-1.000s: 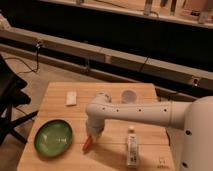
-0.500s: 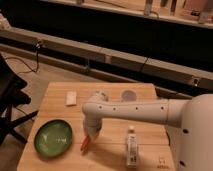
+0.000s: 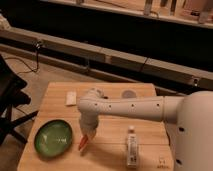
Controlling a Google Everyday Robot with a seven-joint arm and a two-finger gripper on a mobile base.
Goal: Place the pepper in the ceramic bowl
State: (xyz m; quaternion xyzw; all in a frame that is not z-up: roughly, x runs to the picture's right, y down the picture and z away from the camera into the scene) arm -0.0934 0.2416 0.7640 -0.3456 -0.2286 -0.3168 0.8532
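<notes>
- A white robot arm (image 3: 132, 106) reaches from the right across a light wooden table (image 3: 107, 127), its wrist bending down toward the table's front left part.
- The hand (image 3: 86, 136) points downward just to the right of the ceramic bowl (image 3: 53, 138), low over the table top.
- The pepper (image 3: 83, 142), small, orange-red and tapered, sits at the tip of the hand, slanting down and to the left; the hand appears closed around its upper end, though the fingers themselves are hard to make out.
- Whether the pepper's lower tip touches the table cannot be told.
- The pepper is outside the bowl, just beside its right rim, and not over the bowl's opening.
- The bowl, glossy green with a darker rim, stands near the front left corner of the table.
- A white bottle (image 3: 132, 146) lies on its side well to the right of the bowl, near the front edge.
- A small white flat object (image 3: 71, 98) lies behind the bowl, toward the back left of the table.
- A small round grey-topped object (image 3: 129, 93) sits far from the bowl, near the table's back edge.
</notes>
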